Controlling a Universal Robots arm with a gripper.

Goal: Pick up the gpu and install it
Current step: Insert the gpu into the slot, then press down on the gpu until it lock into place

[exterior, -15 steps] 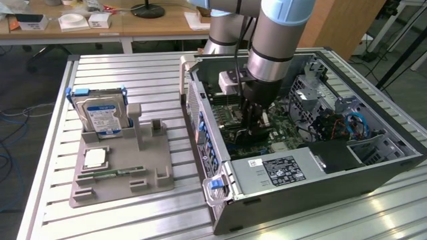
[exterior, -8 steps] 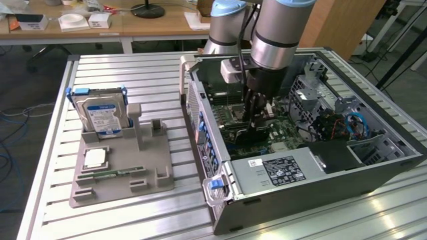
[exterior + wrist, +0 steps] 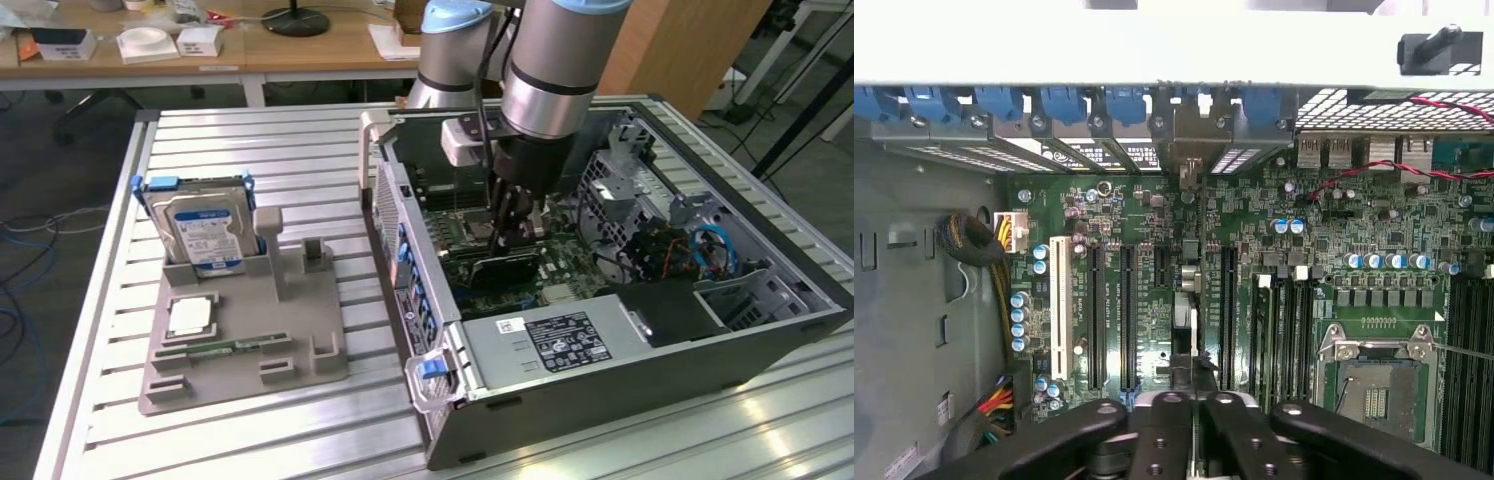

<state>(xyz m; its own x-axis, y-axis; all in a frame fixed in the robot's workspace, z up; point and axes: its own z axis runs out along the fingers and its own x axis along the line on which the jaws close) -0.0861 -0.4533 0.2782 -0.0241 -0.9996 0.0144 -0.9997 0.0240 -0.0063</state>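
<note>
GPU card (image 3: 505, 270) stands edge-down inside the open computer case (image 3: 747, 330), centre frame, over the motherboard (image 3: 1284, 260) slots. Gripper (image 3: 1194, 440) is clamped on its top edge; seating well likely needs it kept upright and slot-aligned.

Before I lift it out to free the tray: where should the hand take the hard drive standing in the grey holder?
Probably the hard drive's upper part, pinched across its two broad flat faces, coming straight down from above. It stands upright on edge with its lower part sunk in the grey holder and blue rails along its narrow sides, so the top is free.
</note>
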